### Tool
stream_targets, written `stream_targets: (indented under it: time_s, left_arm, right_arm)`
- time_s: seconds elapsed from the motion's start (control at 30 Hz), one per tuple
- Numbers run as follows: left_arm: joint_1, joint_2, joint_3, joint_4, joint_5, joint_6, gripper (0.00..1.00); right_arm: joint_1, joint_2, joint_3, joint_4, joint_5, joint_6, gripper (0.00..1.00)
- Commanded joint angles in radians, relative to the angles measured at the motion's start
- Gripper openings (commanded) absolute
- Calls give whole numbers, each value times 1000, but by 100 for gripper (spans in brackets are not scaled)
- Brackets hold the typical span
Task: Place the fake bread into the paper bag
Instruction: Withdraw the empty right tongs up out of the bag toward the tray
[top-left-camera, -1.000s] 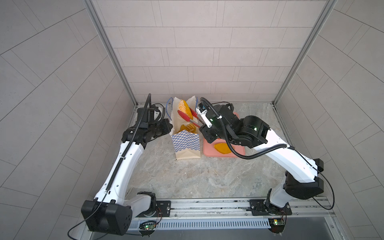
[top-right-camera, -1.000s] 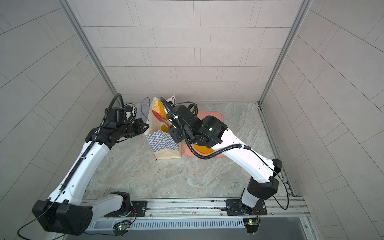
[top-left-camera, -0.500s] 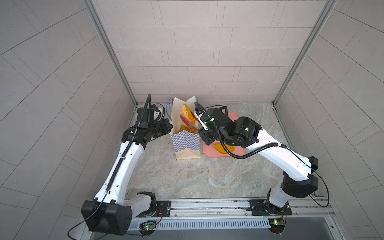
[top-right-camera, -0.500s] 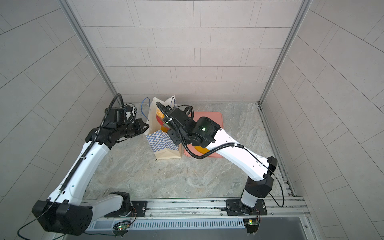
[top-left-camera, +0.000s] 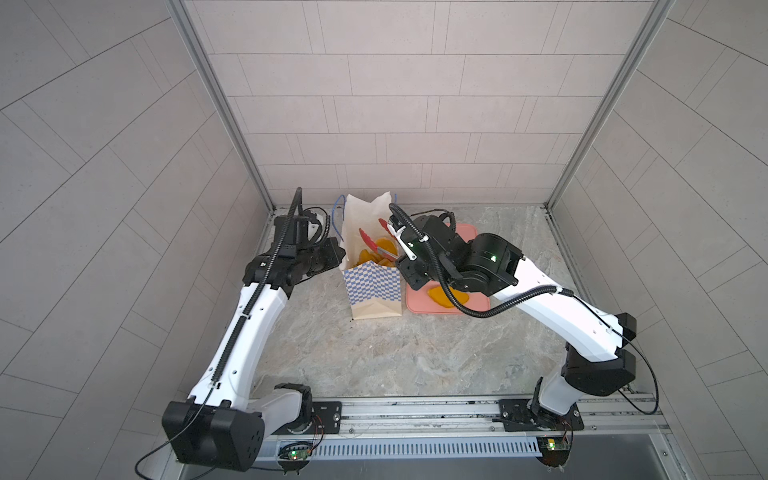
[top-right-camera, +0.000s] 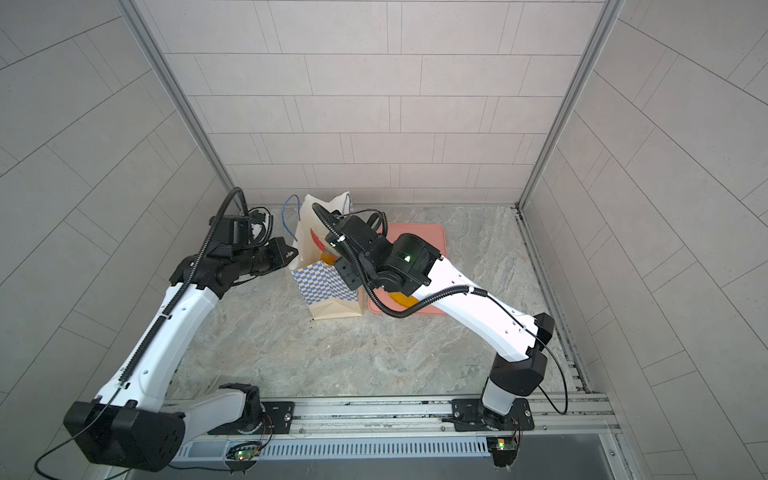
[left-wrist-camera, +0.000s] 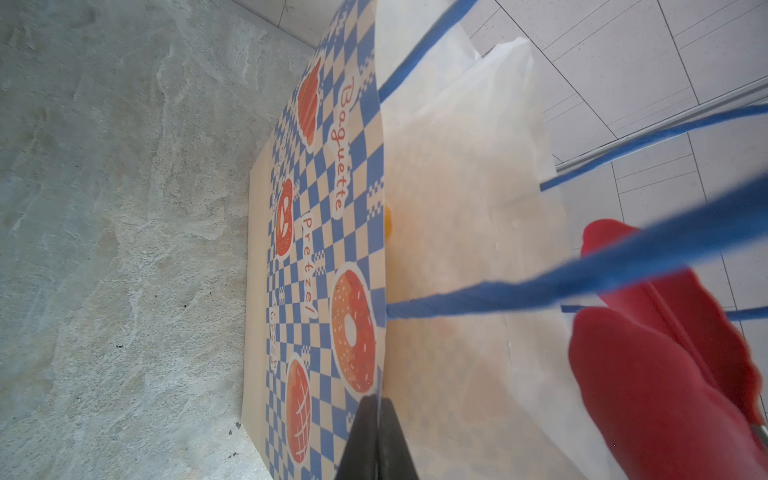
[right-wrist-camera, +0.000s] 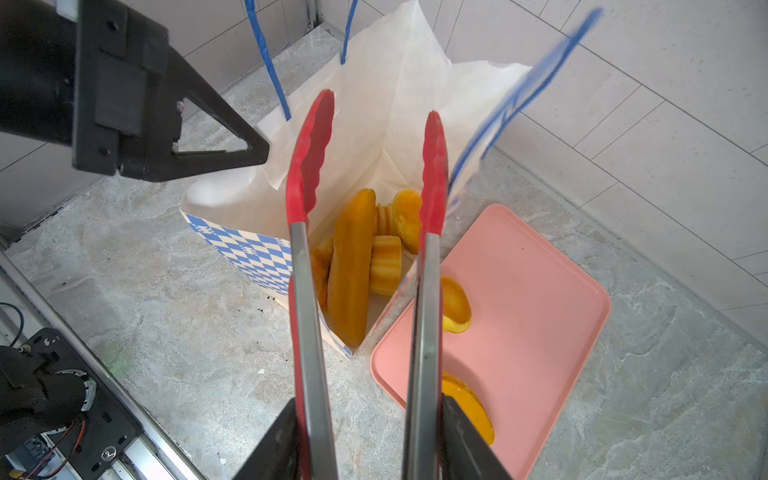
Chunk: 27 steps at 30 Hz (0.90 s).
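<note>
The paper bag (top-left-camera: 374, 286) (top-right-camera: 324, 286) (left-wrist-camera: 316, 249) (right-wrist-camera: 249, 253) stands upright with its mouth open. My left gripper (top-left-camera: 341, 254) (top-right-camera: 294, 252) (left-wrist-camera: 378, 411) is shut on the bag's left rim. My right gripper (top-left-camera: 405, 266) (right-wrist-camera: 370, 403) is shut on the handles of red tongs (top-left-camera: 371, 242) (right-wrist-camera: 309, 166) (left-wrist-camera: 665, 353). The tong tips are spread apart over the bag's mouth with nothing between them. Several pieces of fake bread lie inside the bag, among them a long loaf (right-wrist-camera: 351, 270) (top-left-camera: 380, 255). Two more pieces (right-wrist-camera: 455, 305) (right-wrist-camera: 469, 407) lie on the pink tray.
The pink tray (right-wrist-camera: 540, 299) (top-left-camera: 432, 309) (top-right-camera: 419, 237) lies flat against the bag's right side. The bag's blue cord handles (right-wrist-camera: 270, 70) stick up round the tong tips. Tiled walls close in behind and on both sides.
The right arm has shifted left over the bag and the tongs have spread wider. The bread seen high at the tongs now lies down in the bag. The left gripper has not moved.
</note>
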<state>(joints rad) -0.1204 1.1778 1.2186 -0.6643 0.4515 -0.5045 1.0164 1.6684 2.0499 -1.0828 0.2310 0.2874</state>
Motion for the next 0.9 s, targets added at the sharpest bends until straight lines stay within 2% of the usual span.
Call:
stream_targets:
  time_s: [0.0, 0.33, 0.63, 0.87]
  left_arm:
    - [-4, -24, 1, 3, 1, 2, 0]
    - [-5, -23, -3, 4, 1, 1, 0]
    - [-5, -24, -6, 4, 2, 2, 0]
    - [-5, -23, -2, 5, 3, 2, 0]
  right_arm:
    - [7, -42, 45, 36, 3, -7, 50]
    - [7, -82, 116, 72, 18, -32, 49]
    - [0, -119, 151, 76, 128, -83, 49]
    - [-75, -176, 104, 78, 151, -84, 49]
